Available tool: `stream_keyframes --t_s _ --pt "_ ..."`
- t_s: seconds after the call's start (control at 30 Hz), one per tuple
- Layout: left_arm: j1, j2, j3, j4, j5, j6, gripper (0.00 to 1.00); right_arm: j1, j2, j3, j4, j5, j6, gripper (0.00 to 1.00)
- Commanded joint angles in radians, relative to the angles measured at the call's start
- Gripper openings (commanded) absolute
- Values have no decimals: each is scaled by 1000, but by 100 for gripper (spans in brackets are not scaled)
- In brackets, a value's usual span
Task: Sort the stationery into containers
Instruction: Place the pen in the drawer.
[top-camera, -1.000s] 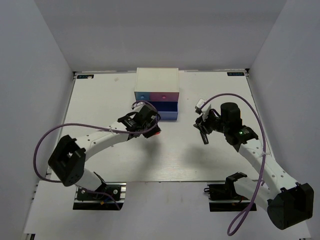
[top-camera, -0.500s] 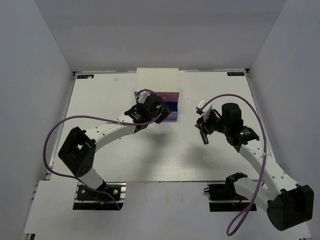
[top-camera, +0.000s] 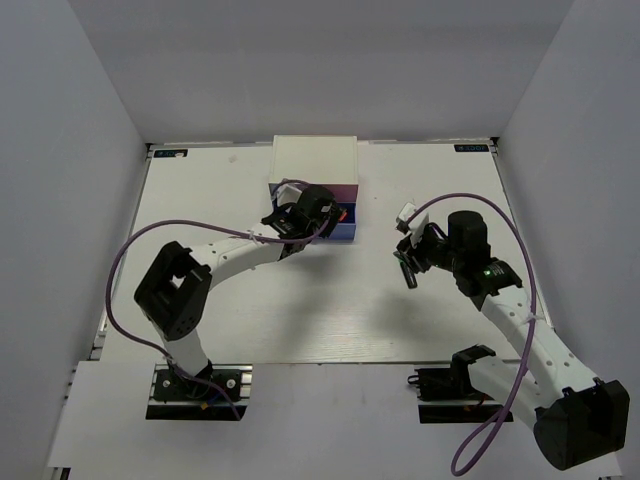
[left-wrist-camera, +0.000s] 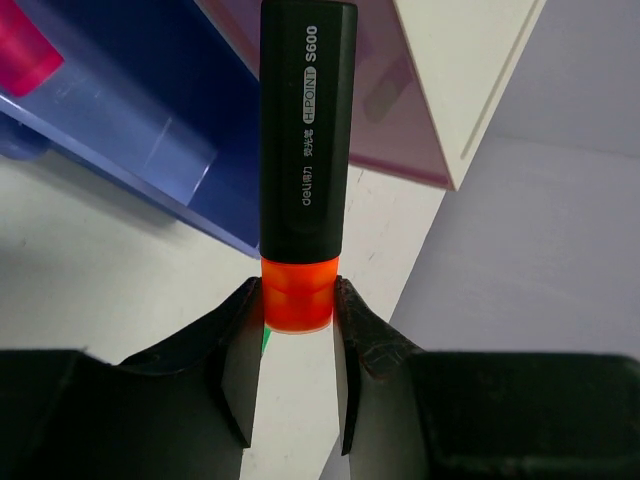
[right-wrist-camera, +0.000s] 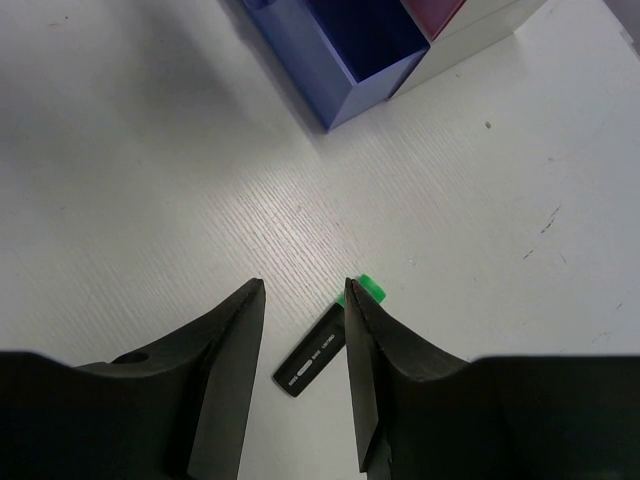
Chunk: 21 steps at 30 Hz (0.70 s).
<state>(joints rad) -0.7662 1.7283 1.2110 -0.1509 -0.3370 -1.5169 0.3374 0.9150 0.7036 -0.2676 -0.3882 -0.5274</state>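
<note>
Since a second ago we have swung our left pincer up to the cabinet; it grips the orange-capped marker by its cap, barrel pointing straight ahead toward the open blue drawer.

I view a white table; grey walls enclose it; small labels mark its two far corners.

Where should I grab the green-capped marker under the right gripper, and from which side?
Take the green-capped marker mid-barrel, from straight above. It lies flat on the table, so only a top-down pinch across its narrow width fits. It lies slanted under the open right gripper, so I'd turn the wrist square first.
</note>
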Motion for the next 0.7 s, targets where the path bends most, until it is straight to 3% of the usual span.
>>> stream_keyframes --t_s 0.0,0.27,0.37,0.5,0.67 --pt "7 -1 39 24 -82 -48 13 -6 -24 -9 10 0 1 44" --pt "7 83 108 14 -115 -48 16 -17 -36 -9 -4 6 1 44" --pt "16 108 119 5 -115 -57 18 -18 -48 -13 -8 20 9 51" --pt "25 117 119 -6 -106 -68 34 -21 -64 -18 -25 32 23 63" --pt "25 117 108 -6 -106 -77 56 -28 -79 -26 -35 26 30 66"
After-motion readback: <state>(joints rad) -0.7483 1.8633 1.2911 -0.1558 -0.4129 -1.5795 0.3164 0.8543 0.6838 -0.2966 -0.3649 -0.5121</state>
